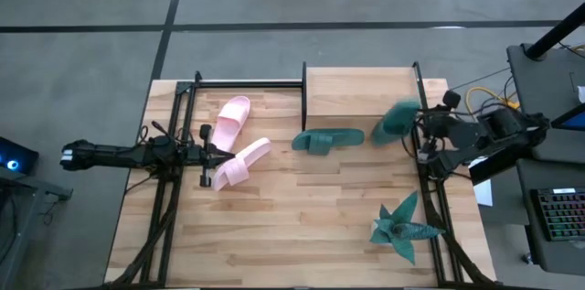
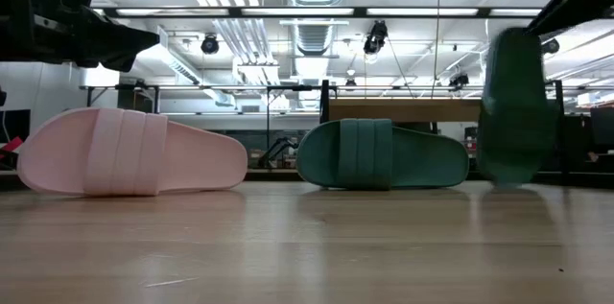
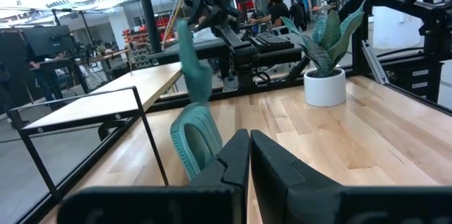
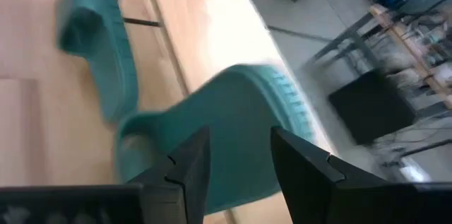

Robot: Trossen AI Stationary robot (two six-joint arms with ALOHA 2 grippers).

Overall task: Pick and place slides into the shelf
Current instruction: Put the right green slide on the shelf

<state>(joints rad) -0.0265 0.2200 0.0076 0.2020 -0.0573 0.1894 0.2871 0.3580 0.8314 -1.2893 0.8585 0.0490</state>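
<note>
Right pincer (image 1: 422, 125) pinches one dark teal slide (image 1: 396, 118) and holds it off the surface (image 1: 302, 226), hanging toe-down beside the right post of the shelf (image 1: 358, 91). Its mate, the second teal slide (image 1: 327, 139), stands on its long side edge just in front of the shelf, and the two pink slides (image 1: 236, 144) rest near the left pincer (image 1: 208, 155), whose fingers look pressed together around nothing as that arm waits at the left edge. My worry is the grip: the fingers seem to catch only the edge of a soft, floppy sandal, so it may swing, twist or slip out while travelling, or its dangling toe may clip the shelf's black metal post and knock the board. The slides are rubbery moulded foam with one broad ribbed strap, a ridged tread along the sole edge and rounded ends; the shelf is a smooth pale wood board on thin black posts, and the surface is jointed light wood planks.
</note>
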